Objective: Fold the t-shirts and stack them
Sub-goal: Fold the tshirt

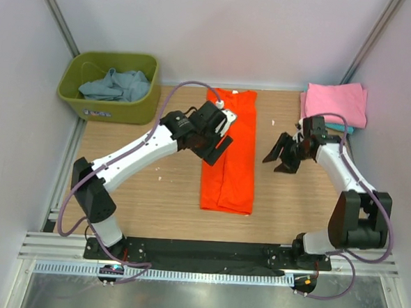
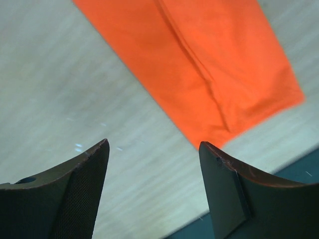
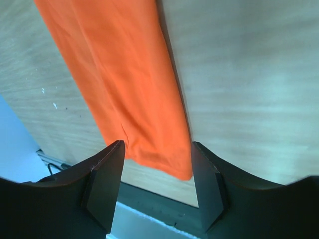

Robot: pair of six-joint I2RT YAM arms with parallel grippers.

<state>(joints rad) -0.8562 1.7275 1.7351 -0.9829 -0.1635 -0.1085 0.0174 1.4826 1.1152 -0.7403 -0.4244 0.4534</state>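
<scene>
Left tool [image 1: 217,145] and right tool [image 1: 283,156] are held with jaws well apart, nothing gripped. They are poised on either side of the orange t-shirt [image 1: 230,155], which is laid as a long narrow strip mid-bench [image 1: 154,193]. Its sides appear to be folded in, so a crosswise fold is judged to be next. A pink t-shirt [image 1: 334,102] is stacked on a teal one [image 1: 343,127] at the far right corner, apparently as the finished pile. A blue-grey one [image 1: 115,84] is heaped in the green tub [image 1: 110,110].
</scene>
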